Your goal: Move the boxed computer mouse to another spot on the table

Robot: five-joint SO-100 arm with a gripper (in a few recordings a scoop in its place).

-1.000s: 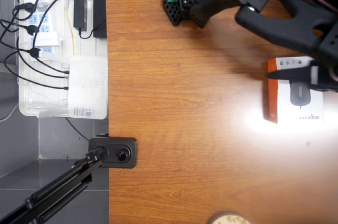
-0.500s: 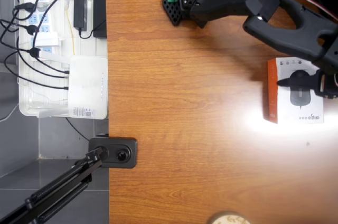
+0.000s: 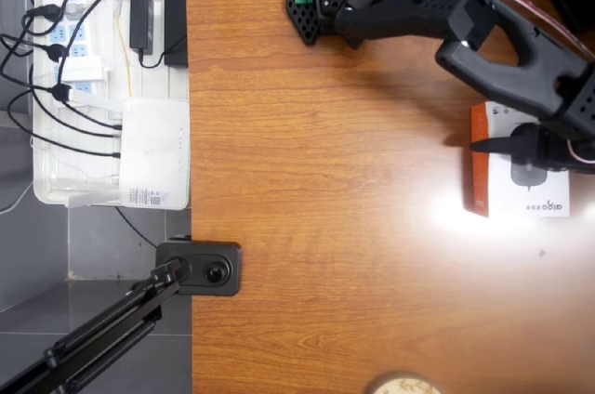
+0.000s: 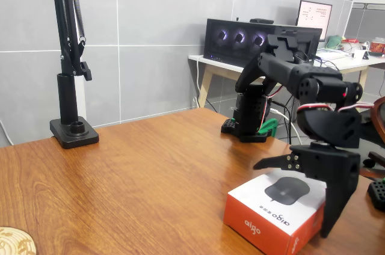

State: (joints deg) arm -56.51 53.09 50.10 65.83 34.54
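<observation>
Your hand (image 4: 295, 198) hangs spread wide over the boxed computer mouse (image 4: 274, 214), at the tabletop's (image 3: 325, 180) right edge, overhead view.

Glossy wood-grain table (image 3: 325, 180); smooth cardboard mouse box (image 4: 274, 216); matt black plastic fingers (image 4: 274, 162).

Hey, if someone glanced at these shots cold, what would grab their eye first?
Probably the black robot arm's gripper with its fingers spread open over the flat white box with an orange-red side picturing a dark mouse, near the right edge of the glossy brown wood-grain table in the overhead view. Next, the white tray of cabled power strips at the left.
</observation>
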